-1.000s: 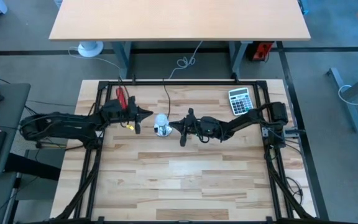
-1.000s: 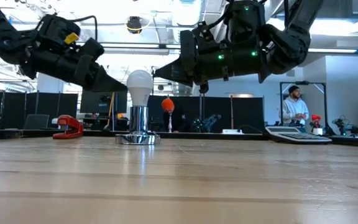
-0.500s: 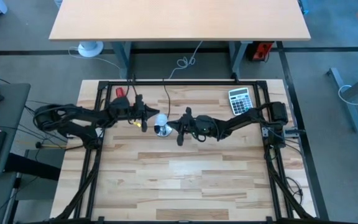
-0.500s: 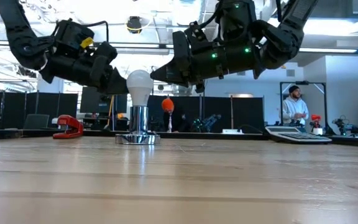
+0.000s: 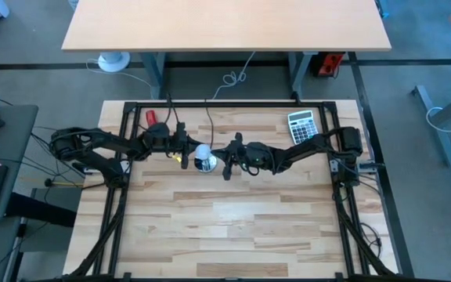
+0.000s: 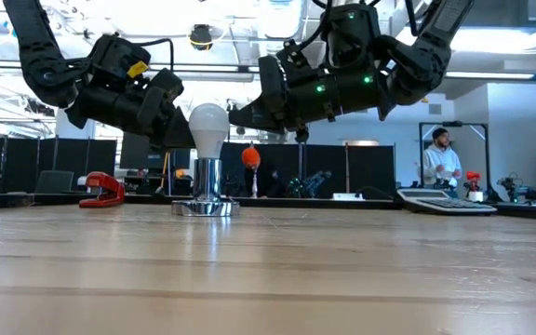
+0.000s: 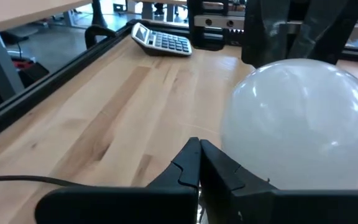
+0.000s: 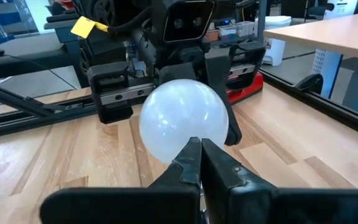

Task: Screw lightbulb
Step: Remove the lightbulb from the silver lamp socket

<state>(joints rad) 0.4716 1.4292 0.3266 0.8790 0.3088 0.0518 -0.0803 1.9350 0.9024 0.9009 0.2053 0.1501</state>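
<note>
Lightbulb (image 6: 208,127) stands upright in the shiny metal socket (image 6: 207,191), which sits on the wood table (image 5: 233,219) with a black cord (image 5: 209,117) running from it toward the table's far edge. In the high view the bulb (image 5: 203,152) shows as a small white dome over the socket, between the two arms.

Left gripper (image 6: 180,130) is at the bulb's left side at globe height, tips touching or just short of the glass, can't tell which. Its fingers (image 7: 194,163) are pressed together to a point in the left wrist view, nothing between them, with the bulb (image 7: 300,124) just ahead of the tips.

Right gripper (image 6: 240,113) is on the bulb's other side at about the same height, tips just beside the globe. Its fingers (image 8: 196,158) are also closed tip to tip, empty, with the bulb (image 8: 183,119) right in front.

Red stapler (image 6: 100,189) is left of the socket, well apart. Calculator (image 5: 301,127) is right of the bulb, near the table's far right corner. A person (image 6: 441,160) stands in the room behind, right of the bulb.
</note>
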